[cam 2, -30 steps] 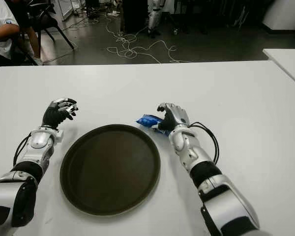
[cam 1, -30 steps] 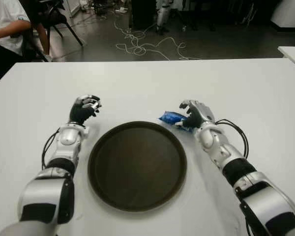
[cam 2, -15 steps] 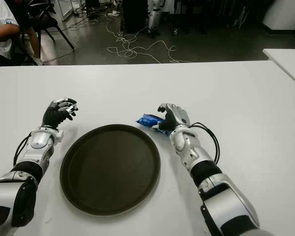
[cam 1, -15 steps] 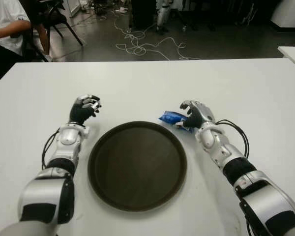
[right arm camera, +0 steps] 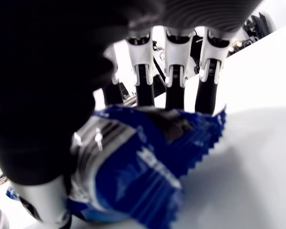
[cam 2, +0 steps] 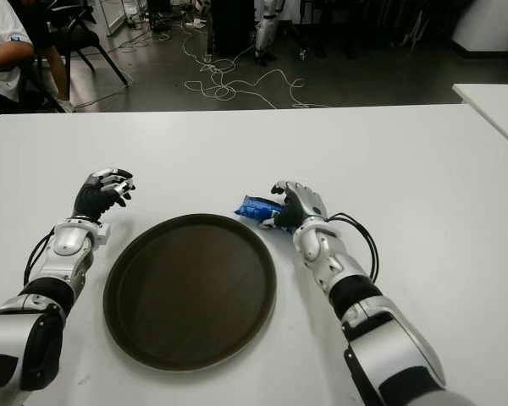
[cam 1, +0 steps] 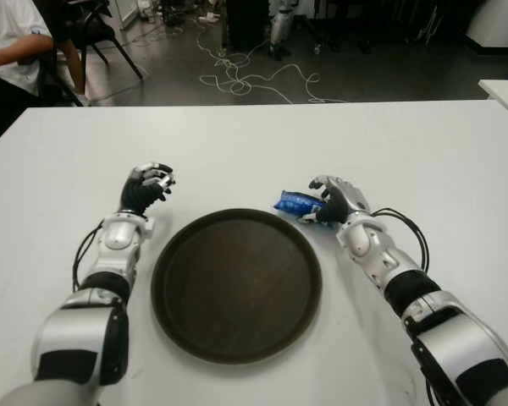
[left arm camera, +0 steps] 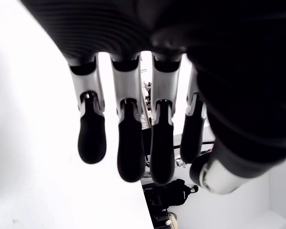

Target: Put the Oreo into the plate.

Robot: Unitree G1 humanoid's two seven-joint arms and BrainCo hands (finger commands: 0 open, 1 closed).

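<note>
One blue crinkly Oreo packet point(cam 1: 295, 203) is clasped in the right robot hand point(cam 1: 334, 201), just beyond the round dark plate point(cam 1: 236, 283), ready for carrying over; the left robot hand point(cam 1: 144, 188), curled and empty, shows left of it.

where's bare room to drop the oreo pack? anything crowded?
The plate is bare across its whole inside, bordered by the left hand on one side and the right hand on the other. The Oreo pack, in the right hand, crowds the plate's far-right rim. The table beyond both hands is bare.
</note>
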